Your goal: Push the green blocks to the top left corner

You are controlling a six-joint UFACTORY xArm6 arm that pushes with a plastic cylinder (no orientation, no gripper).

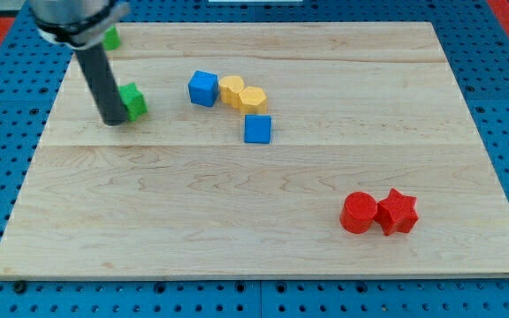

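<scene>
**Two green blocks near the top left, tip beside one**

Nearest the view's bottom, on the right part of the wooden table (237, 238), a red round block (358, 213) and a red star-shaped block (397, 212) sit touching side by side. Farther up, near the middle, a blue cube (257, 129) lies just below a yellow block (253, 99), which touches a second yellow block (231, 89); another blue cube (203, 88) sits against that one on the view's left. Farther left, a green block (133, 101), its shape unclear, rests with my tip (113, 120) right against its left side. At the view's top left, a second green block (111, 38) lies close to the table's corner, partly hidden behind the arm's dark body. No jaws exist on this arm, only the dark rod, so nothing is pinched.
</scene>
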